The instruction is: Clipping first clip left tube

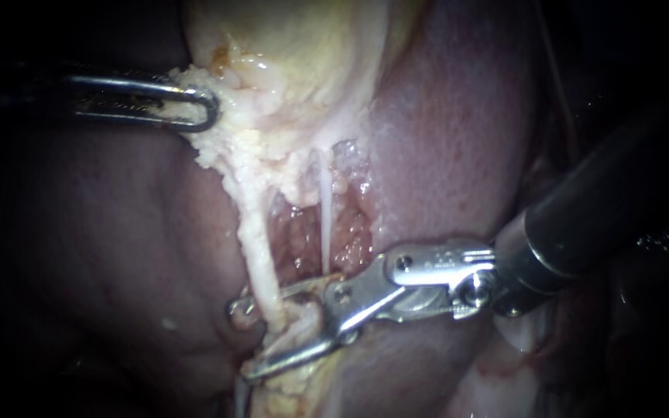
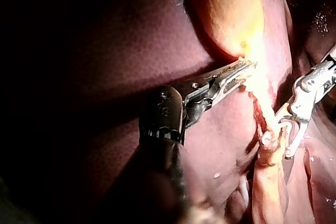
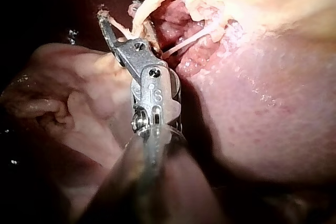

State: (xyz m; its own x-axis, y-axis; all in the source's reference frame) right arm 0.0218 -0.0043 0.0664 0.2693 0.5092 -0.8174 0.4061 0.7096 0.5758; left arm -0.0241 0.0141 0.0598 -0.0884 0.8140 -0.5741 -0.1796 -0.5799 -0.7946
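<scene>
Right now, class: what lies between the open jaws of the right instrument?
The left tube, the thick pale strand, crosses the gap between the right instrument's jaws. The endoscope view shows this best.

Left instrument [image 1: 207,107] has its jaws clamped on the gallbladder [image 1: 296,54]; right instrument [image 1: 240,340] (shaft slanting down) has its jaws spread wide.

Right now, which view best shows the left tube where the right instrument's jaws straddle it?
The endoscope view: the left tube runs in plain sight from the gallbladder down between the open jaws of the right instrument. The left wrist view shows it side-on, farther off. The right wrist view shows only a short stretch at the jaws.
</scene>
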